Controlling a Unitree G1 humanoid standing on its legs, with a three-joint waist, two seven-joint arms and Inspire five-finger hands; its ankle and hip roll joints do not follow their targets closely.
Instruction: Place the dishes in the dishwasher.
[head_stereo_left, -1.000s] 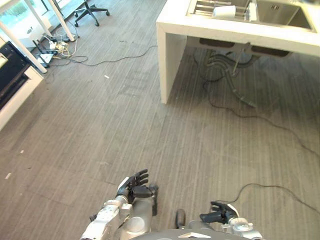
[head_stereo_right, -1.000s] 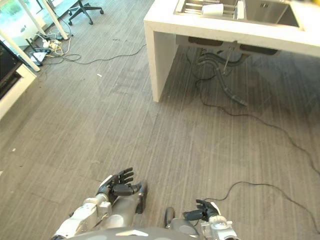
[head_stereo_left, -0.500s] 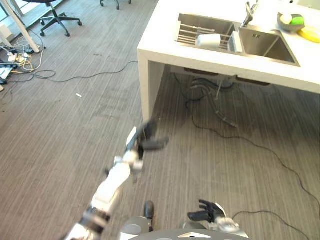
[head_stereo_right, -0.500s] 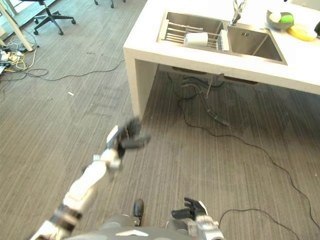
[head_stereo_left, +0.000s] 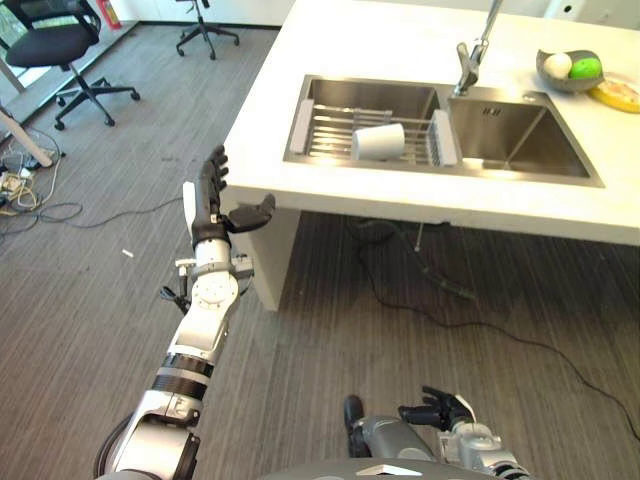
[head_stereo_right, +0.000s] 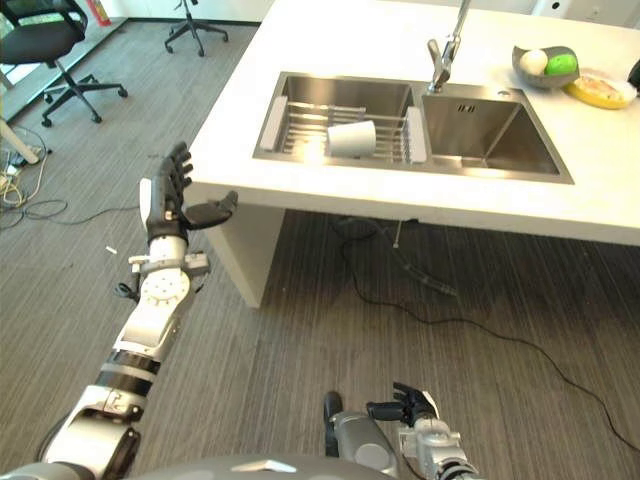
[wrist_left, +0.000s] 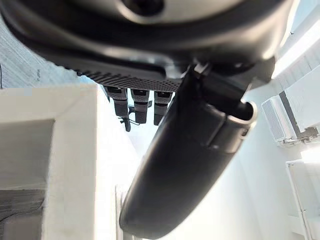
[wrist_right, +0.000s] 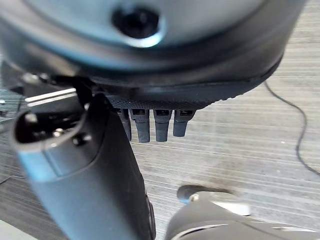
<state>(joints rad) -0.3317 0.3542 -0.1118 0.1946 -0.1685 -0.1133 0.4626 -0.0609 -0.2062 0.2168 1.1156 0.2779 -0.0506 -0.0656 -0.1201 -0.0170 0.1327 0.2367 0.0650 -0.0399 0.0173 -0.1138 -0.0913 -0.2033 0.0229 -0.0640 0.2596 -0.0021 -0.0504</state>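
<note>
Raised since before, left hand (head_stereo_left: 210, 205) spreads beside counter (head_stereo_left: 330, 60).

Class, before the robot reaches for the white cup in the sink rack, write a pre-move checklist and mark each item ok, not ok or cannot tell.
1. Left hand free and open: ok, fingers straight, holding nothing.
2. Right hand free: ok, low near the floor, fingers relaxed, holding nothing.
3. White plastic cup reachable on the metal sink rack: ok, lying on its side, nothing over it.
4. Left hand at the cup: not ok, it is beside the white counter corner.
5. Dishwasher located: cannot tell.
</note>
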